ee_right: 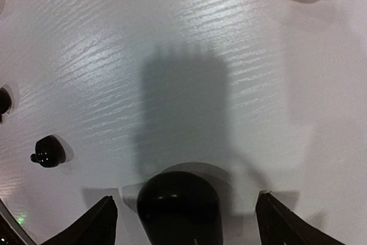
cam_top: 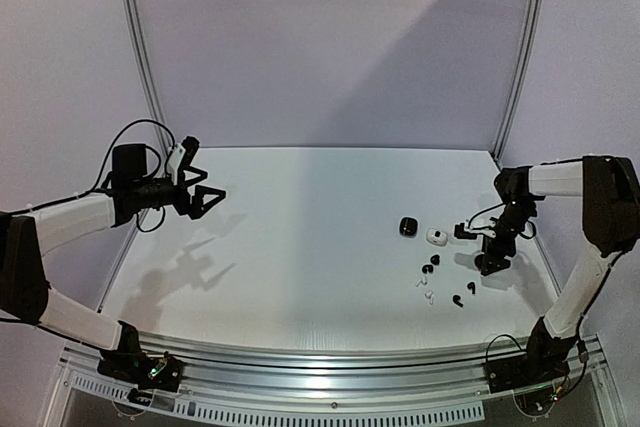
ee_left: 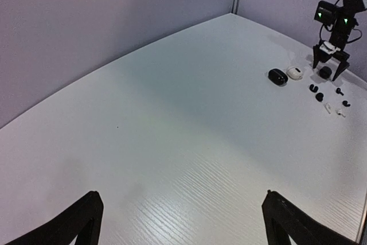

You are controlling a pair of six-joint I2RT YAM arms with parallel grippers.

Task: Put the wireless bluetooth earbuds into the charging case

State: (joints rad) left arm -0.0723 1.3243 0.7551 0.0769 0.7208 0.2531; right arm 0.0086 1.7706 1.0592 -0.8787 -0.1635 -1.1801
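Right end effector (cam_top: 492, 265) is standing spread wide around one black case (ee_right: 179, 205) on the table (cam_top: 300, 247), not squeezing it. Left end effector (ee_left: 180, 219) is hanging far away, spread and holding nothing. Another black case (cam_top: 407, 227) and a white case (cam_top: 436, 236) are making three cases. Six earbuds are lying near them: four black earbuds (cam_top: 427, 269) and two white earbuds (cam_top: 422, 284). They are looking tiny, light and slippery, so I am guessing a gentle pinch across the round part works best.

You have four glossy black earbuds (cam_top: 434, 260) and two white earbuds (cam_top: 421, 283), tiny and short-stemmed, lying loose in a cluster on the right side of the table (cam_top: 300, 247). Just behind them a black case (cam_top: 407, 227) and a white case (cam_top: 436, 236) sit side by side; a second black case (ee_right: 179, 207) lies to their right.
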